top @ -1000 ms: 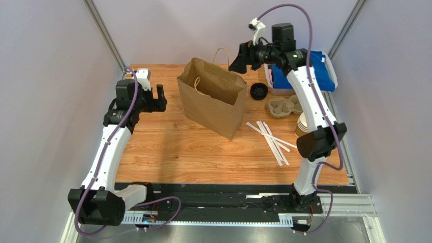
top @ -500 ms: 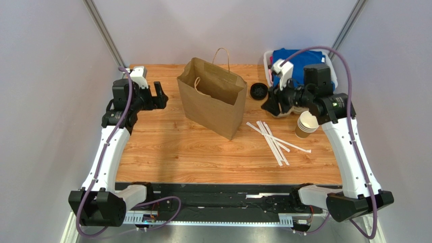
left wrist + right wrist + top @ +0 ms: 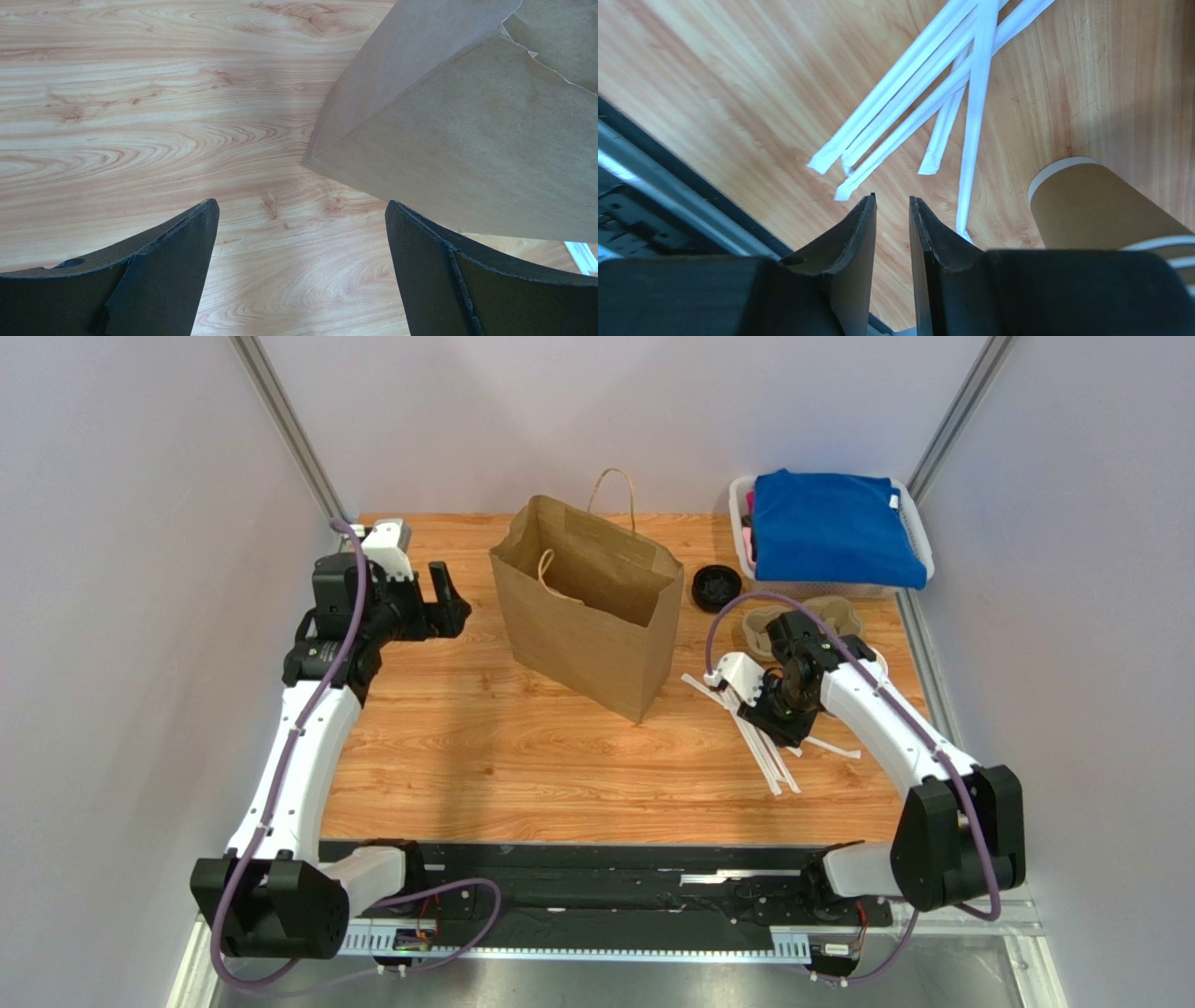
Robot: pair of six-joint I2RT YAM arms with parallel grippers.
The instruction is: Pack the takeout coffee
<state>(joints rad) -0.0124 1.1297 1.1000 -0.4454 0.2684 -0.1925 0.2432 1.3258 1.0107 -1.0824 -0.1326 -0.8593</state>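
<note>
The takeout coffee cups show at the lower right of the right wrist view. A brown paper bag (image 3: 589, 609) stands open at the back middle of the table, and its lower corner (image 3: 477, 140) shows in the left wrist view. My left gripper (image 3: 446, 599) (image 3: 298, 203) hovers left of the bag, open wide and empty. My right gripper (image 3: 776, 717) (image 3: 892, 198) hangs low over the white wrapped straws (image 3: 769, 763) (image 3: 934, 91). Its jaws stand a narrow gap apart, with bare wood showing between them and nothing held.
A loose black lid (image 3: 717, 588) lies right of the bag. Beside it a grey cup carrier (image 3: 828, 611) is partly hidden by the right arm. A white bin with blue cloth (image 3: 835, 525) sits at the back right. A stack of unlidded brown cups (image 3: 1088, 210) stands close beside my right gripper.
The right arm swung from above the bag down and forward to the straws, its jaws narrowing from wide to nearly closed. The left arm barely moved.
</note>
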